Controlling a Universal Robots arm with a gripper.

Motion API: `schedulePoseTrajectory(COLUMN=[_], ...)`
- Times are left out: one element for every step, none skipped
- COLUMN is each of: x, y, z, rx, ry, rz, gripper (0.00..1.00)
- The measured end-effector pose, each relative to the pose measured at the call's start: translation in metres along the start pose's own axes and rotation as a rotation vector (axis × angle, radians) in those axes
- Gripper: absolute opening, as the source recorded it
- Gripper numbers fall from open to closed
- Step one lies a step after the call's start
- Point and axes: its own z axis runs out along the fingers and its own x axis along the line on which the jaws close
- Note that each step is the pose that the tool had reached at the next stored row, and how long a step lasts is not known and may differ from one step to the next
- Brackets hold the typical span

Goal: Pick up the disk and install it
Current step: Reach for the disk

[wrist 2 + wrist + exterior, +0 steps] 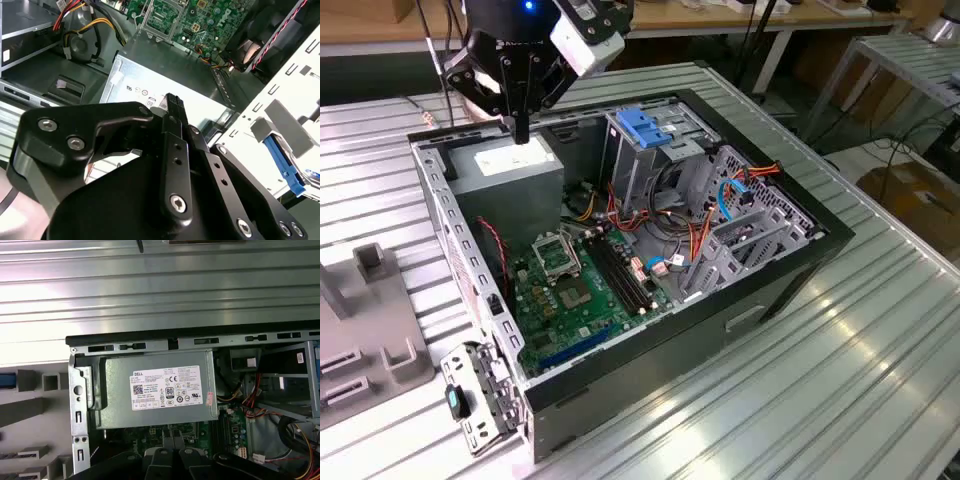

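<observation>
My gripper [520, 130] hangs over the back corner of the open computer case [790, 270], just above the grey power-supply box [510, 170] with its white label. The black fingers [172, 107] lie pressed together with nothing between them. Beyond the case's pale perforated rear wall [280, 100], a blue plastic edge with a sliver of white-and-blue label looks like the disk [285, 162], resting in a grey fixture outside the case. A blue end [6, 380] of it also shows in that fixture in the first wrist view. The gripper is well apart from it.
Inside the case are a green motherboard [570, 290], a metal drive cage with a blue latch [645, 125], and loose red, orange and blue cables [720, 200]. The grey fixture [365, 330] stands at the exterior view's left on the ribbed metal table [840, 380].
</observation>
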Motion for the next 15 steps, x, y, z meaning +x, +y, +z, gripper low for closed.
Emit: schedulePoseTrajectory(x=[0.0,0.0,0.0,0.0,0.0,0.0002,0.0007,0.0008,0.0007,0.0008,0.0008,0.0008,0.0013,0.0023,0.0037], y=[0.0,0.0,0.0,0.0,0.0,0.0,0.0,-0.0001,-0.0001,-0.0001,-0.0001,-0.0001,-0.0001,-0.0002,-0.0003], z=[0.0,0.0,0.0,0.0,0.0,0.0,0.0,0.0,0.0,0.0,0.0,0.0,0.0,0.0,-0.0001], rx=[0.0,0.0,0.0,-0.0001,0.0,0.0,0.0001,0.0,0.0,0.0,0.0,0.0,-0.0001,-0.0001,0.0], ry=[0.0,0.0,0.0,0.0,0.0,0.0,0.0,0.0,0.0,0.0,0.0,0.0,0.0,0.0,0.0], rz=[0.0,0.0,0.0,0.0,0.0,0.0,0.0,0.0,0.0,0.0,0.0,0.0,0.0,0.0,0.0], gripper=[0.11,0.11,0.11,0.11,0.11,0.11,0.11,0.11,0.11,0.11,0.11,0.11,0.11,0.11,0.11])
